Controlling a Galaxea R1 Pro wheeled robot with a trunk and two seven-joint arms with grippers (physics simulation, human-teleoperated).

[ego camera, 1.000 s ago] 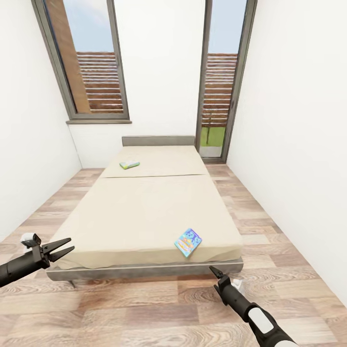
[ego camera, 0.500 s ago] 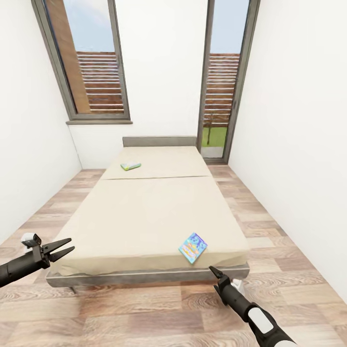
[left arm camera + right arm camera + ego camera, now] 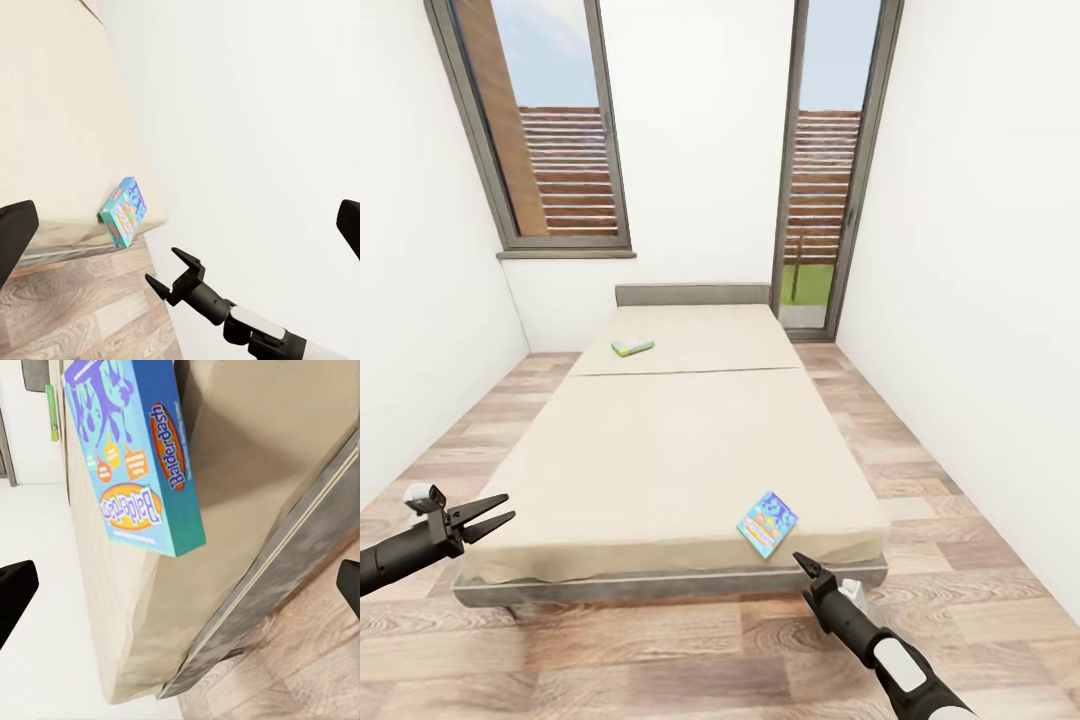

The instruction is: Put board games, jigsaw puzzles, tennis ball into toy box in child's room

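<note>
Two board games (image 3: 767,523) (image 3: 632,347) on cream bed (image 3: 660,440), plank floor (image 3: 980,560); both grippers (image 3: 488,516) (image 3: 806,567) spread.

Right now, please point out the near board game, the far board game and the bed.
near board game (image 3: 767,524), head view, middle of its lid
far board game (image 3: 632,347), head view, its top face
bed (image 3: 660,440), head view, bare cream cover

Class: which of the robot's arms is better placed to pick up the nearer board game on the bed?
Probably the right: the right gripper is open just below the near board game at the bed's foot corner; the left gripper is across the bed.
</note>
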